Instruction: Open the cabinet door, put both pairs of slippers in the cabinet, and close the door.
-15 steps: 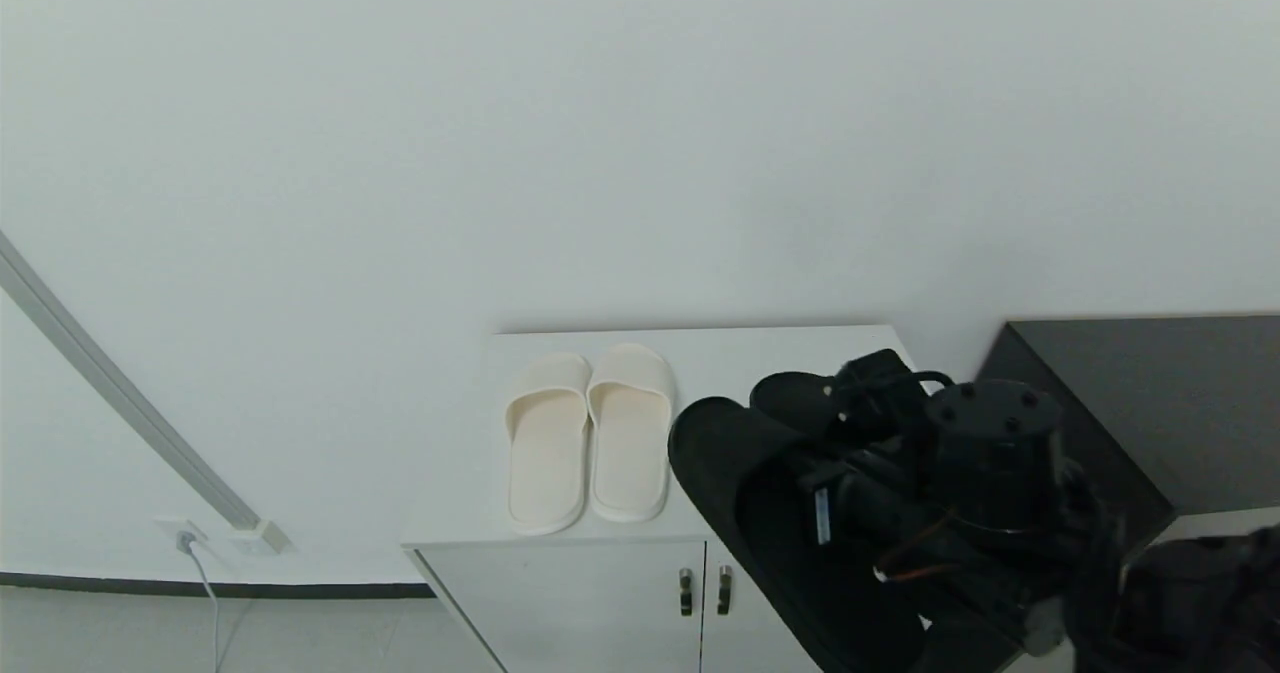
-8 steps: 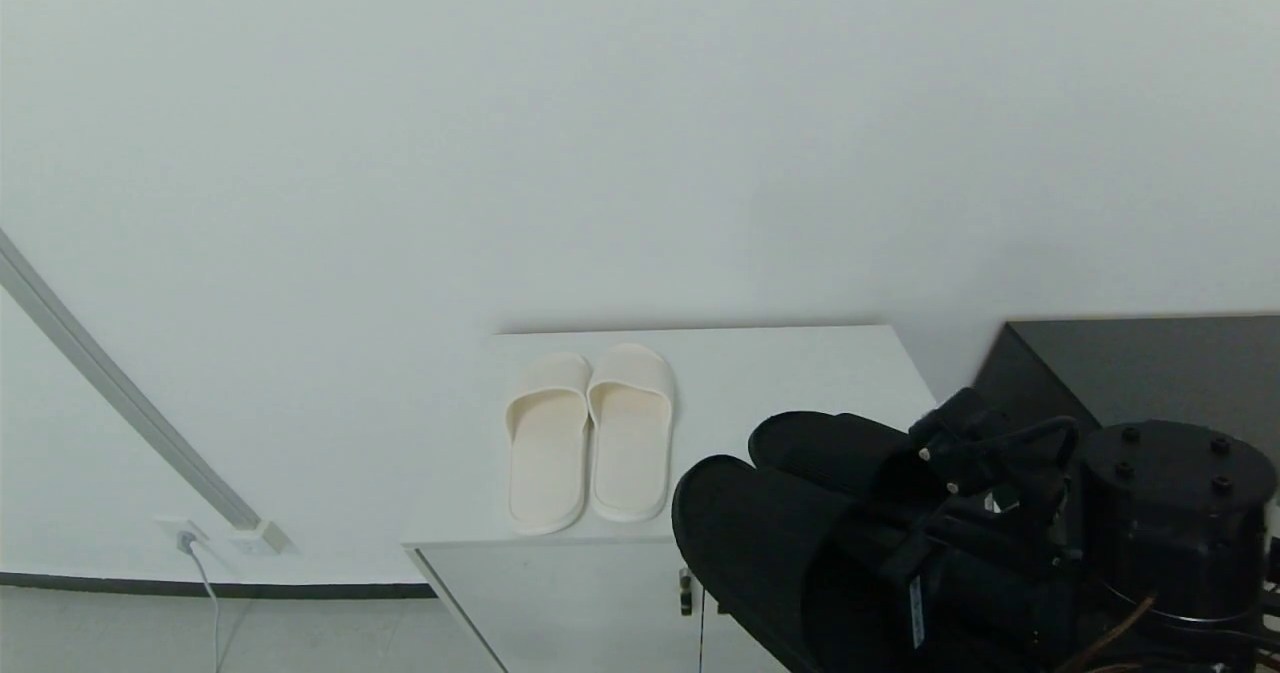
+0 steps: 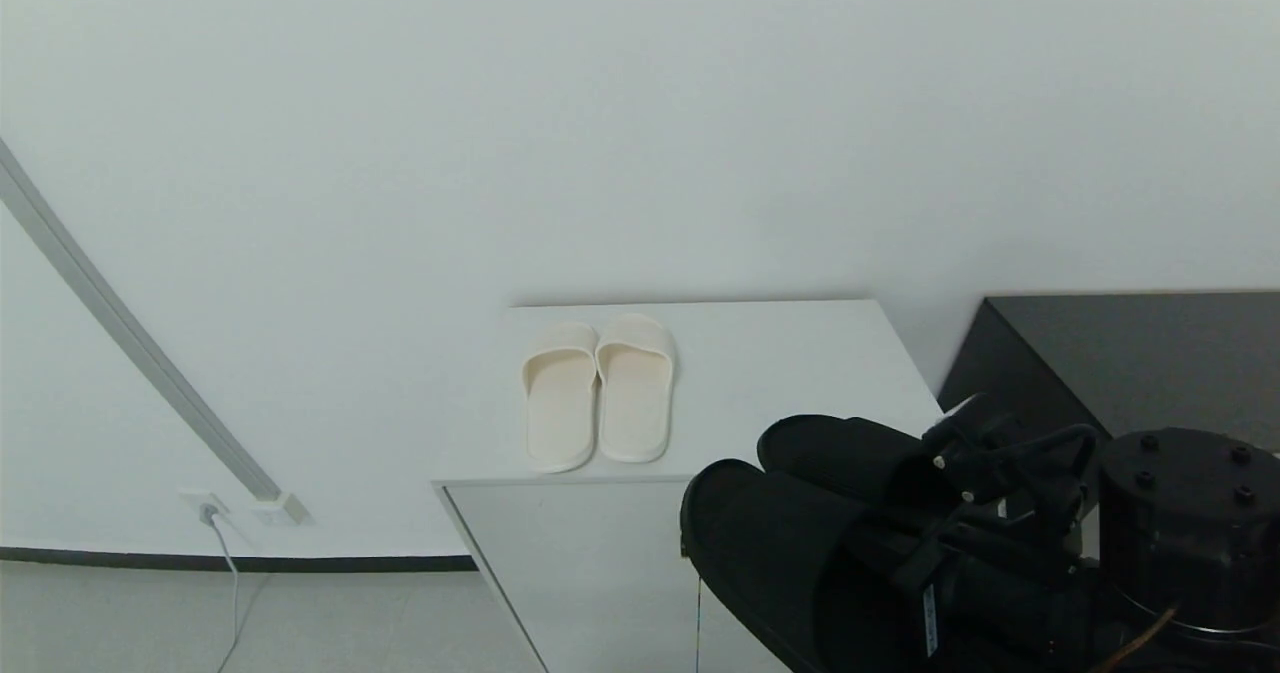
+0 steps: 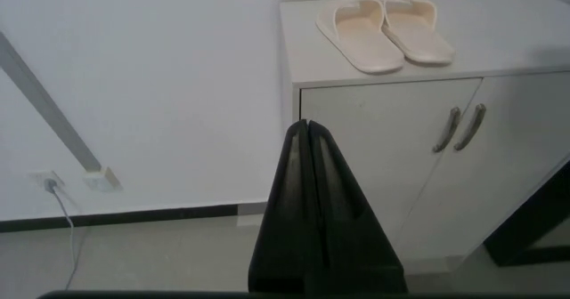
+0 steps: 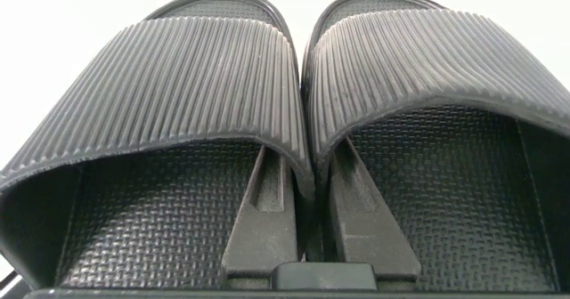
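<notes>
A cream pair of slippers (image 3: 600,393) (image 4: 385,32) lies side by side on top of the white cabinet (image 3: 790,363) (image 4: 374,148). Both cabinet doors are shut, their two handles (image 4: 459,128) meeting at the middle. My right gripper (image 5: 307,201) is shut on the black pair of slippers (image 3: 800,513) (image 5: 303,103), a finger under each strap pinching the inner walls together. It holds them in the air in front of the cabinet's right corner. My left gripper (image 4: 307,134) hangs shut and empty, low, in front of the cabinet's left door.
A black piece of furniture (image 3: 1150,363) stands right of the cabinet. On the wall to the left are a socket with a cable (image 3: 205,506) (image 4: 49,183) and a slanted grey conduit (image 3: 130,333). Bare floor lies before the cabinet.
The right gripper has carried the black slippers to the right. The head camera has since drawn back, so the cabinet looks smaller.
</notes>
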